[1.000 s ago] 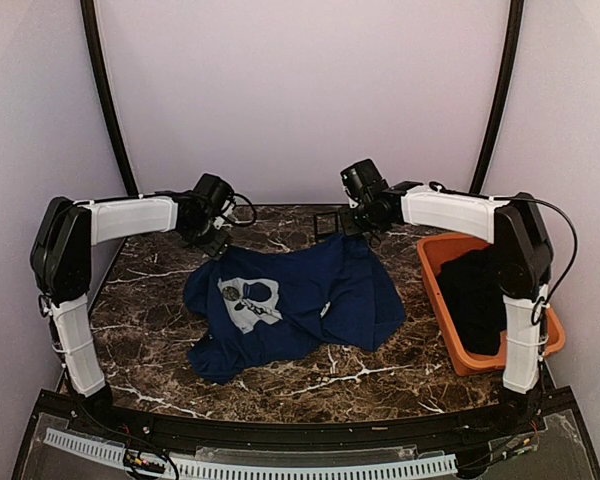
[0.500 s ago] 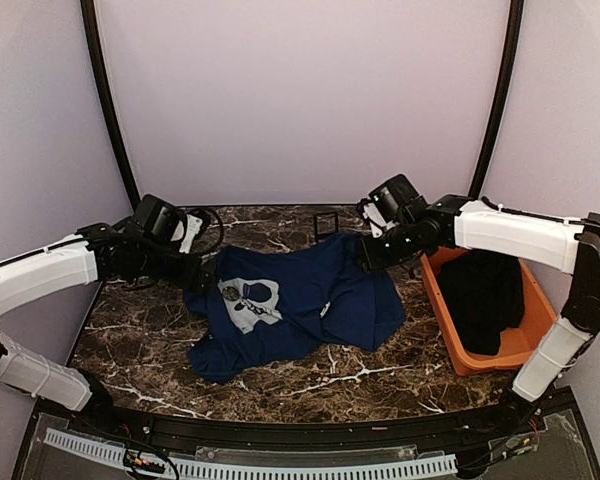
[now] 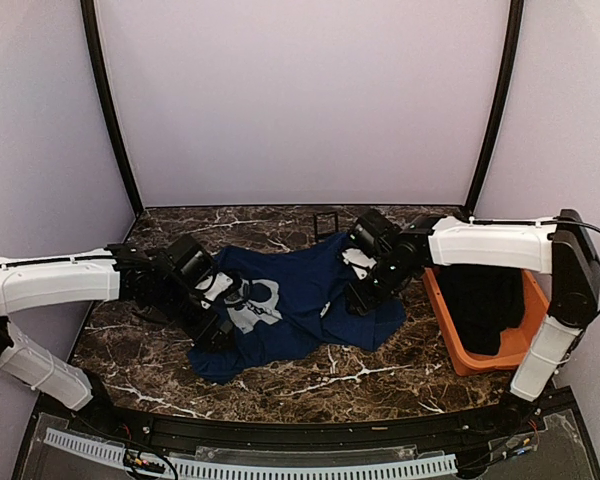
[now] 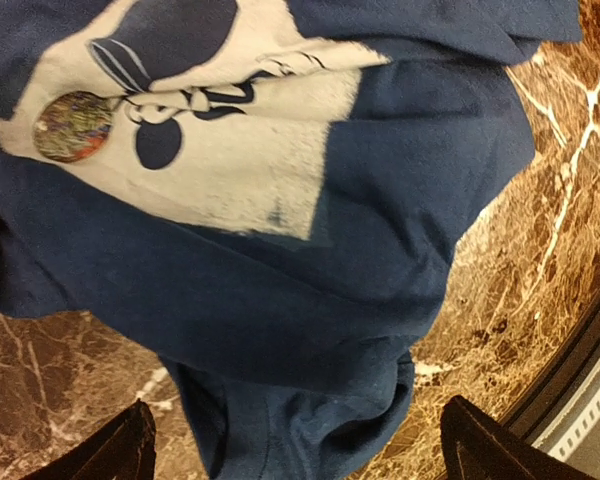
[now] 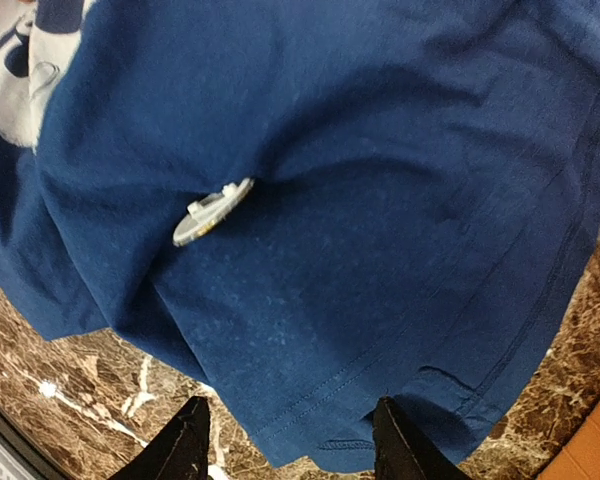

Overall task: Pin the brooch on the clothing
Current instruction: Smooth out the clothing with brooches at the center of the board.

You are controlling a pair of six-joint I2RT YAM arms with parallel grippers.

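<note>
The clothing [image 3: 300, 295], a navy T-shirt, lies crumpled mid-table with its pale print [image 4: 230, 150] facing up. The brooch [image 4: 72, 126], a small round dark badge, rests on the print's edge. A second round badge with a white back [image 5: 212, 212] sits tilted in a fold of the shirt. My left gripper [image 3: 212, 325] [image 4: 305, 455] hovers open over the shirt's lower left folds. Over the hem at the shirt's right side, my right gripper [image 3: 365, 292] [image 5: 288, 445] is open, holding nothing.
An orange bin [image 3: 442, 318] with a black garment [image 3: 480, 295] stands at the right, under the right arm. A small black case [image 3: 326, 222] sits at the back centre. Bare marble shows around the shirt, and the table's black front rail [image 4: 580, 400] is close.
Both arms swung from the back of the table down over the shirt. The left jaws opened wider.
</note>
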